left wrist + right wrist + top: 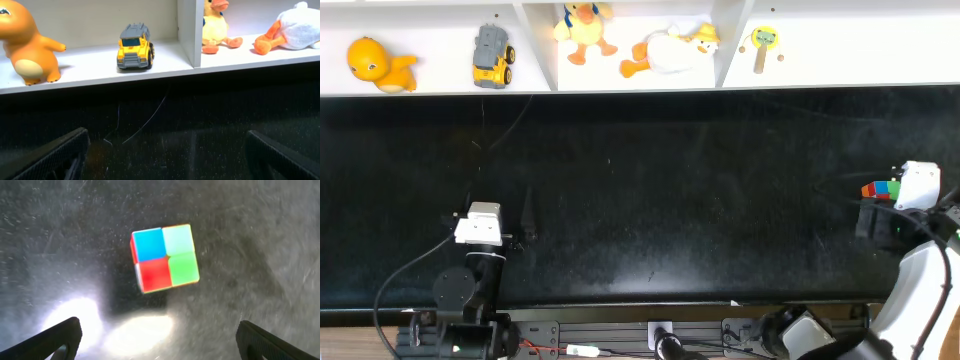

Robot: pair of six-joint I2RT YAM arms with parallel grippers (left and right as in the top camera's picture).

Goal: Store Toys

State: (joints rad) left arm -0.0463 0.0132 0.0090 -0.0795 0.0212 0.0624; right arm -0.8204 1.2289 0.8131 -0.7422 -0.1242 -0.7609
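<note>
- Colour cube point(165, 257) lies on the black tabletop point(670, 200), straight below the right claw point(160, 342) and between the lines of its two fingers, touching neither.
- Farthest left, the left claw point(167, 155) is spread wide and holds nothing, well above the tabletop and facing the shelf point(430, 78).
- Dead ahead of that claw, one compartment holds an orange figure point(27, 42) and a yellow truck point(135, 47).
- Past the divider, toward the right arm, sit a yellow duck plush point(215, 25) and a white plush point(295, 32) lying on its side.
- The compartment nearest the right arm has a wooden toy point(762, 45).
- The right claw is also wide open and empty, looking down on the cube.
- Risk one: the cube sits slightly turned against the fingers, so a close could catch its corners, twist it, or squirt it out sideways (glossy plastic, by the look).
- Risk two: the shelf is well apart from this claw, so a weak pinch may let go on the carry.
- Risk three: a careless placement could hit a divider or knock the wooden toy.
</note>
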